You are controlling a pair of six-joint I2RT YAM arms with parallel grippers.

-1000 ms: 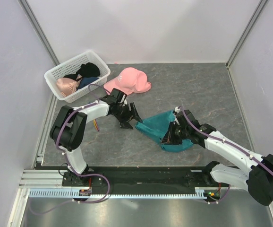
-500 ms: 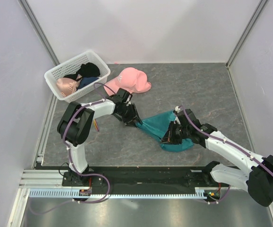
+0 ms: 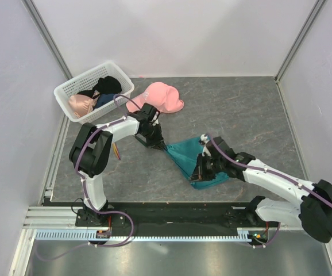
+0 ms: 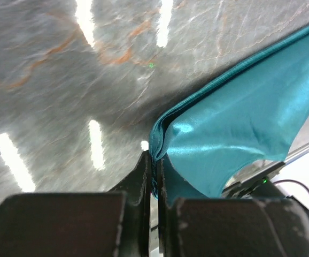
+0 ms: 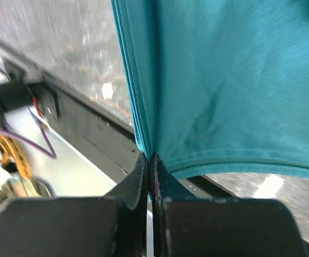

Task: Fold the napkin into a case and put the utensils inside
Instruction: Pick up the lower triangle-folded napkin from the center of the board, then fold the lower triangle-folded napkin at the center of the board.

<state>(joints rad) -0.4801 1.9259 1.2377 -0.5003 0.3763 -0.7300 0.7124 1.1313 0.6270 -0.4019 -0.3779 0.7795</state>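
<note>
Nothing in any view can be read: no words, labels, brand names or numbers. The pink cap [image 3: 157, 96] has a small pale mark on its front, too small to make out from the overhead view. The teal napkin [image 4: 250, 107] shows only plain cloth in both close views.
</note>
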